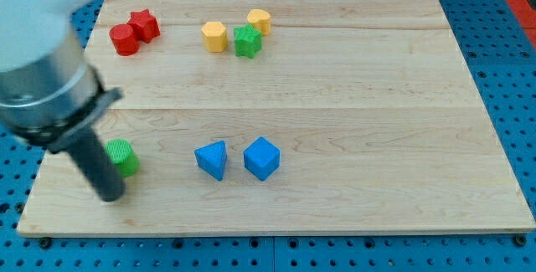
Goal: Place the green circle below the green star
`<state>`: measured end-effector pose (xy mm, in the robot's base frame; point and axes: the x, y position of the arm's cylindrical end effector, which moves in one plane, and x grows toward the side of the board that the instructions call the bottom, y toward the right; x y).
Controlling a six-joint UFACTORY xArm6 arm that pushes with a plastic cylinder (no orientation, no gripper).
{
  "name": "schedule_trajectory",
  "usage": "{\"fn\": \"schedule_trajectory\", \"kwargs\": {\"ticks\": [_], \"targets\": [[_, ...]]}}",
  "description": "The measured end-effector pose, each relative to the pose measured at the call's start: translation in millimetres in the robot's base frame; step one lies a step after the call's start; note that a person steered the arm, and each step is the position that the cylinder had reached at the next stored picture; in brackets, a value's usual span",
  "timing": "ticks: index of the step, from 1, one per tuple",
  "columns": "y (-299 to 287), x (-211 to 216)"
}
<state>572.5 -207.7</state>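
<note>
A: How far along are you?

B: Barely started. Your green circle (124, 156) sits near the board's bottom-left, well apart from the green star (247, 42) up top.

A: Jaws?

B: None; your tip (111, 195) is just off the circle's front-left.

The table (335, 96) was pale, smooth, matt wood with visible grain; the green circle (126, 156) looked ribbed and matt.

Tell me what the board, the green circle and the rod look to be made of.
Board: pale wood, matte, with visible grain and plank seams. Green circle: looks like painted wood or plastic, with a ribbed side; I cannot tell which. Rod: dark, matte, perhaps rubber or plastic; my tip is moving just off the circle's front-left.
</note>
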Motion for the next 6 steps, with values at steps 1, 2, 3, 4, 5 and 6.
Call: {"fn": "schedule_trajectory", "kwargs": {"ticks": [1,2,3,4,5,6], "targets": [[-19.3,-35.9],[-12.3,-86.1],[-13.8,-66.4],[-22.3,-22.2],[34.9,-28.3],[48.2,-88.7]]}}
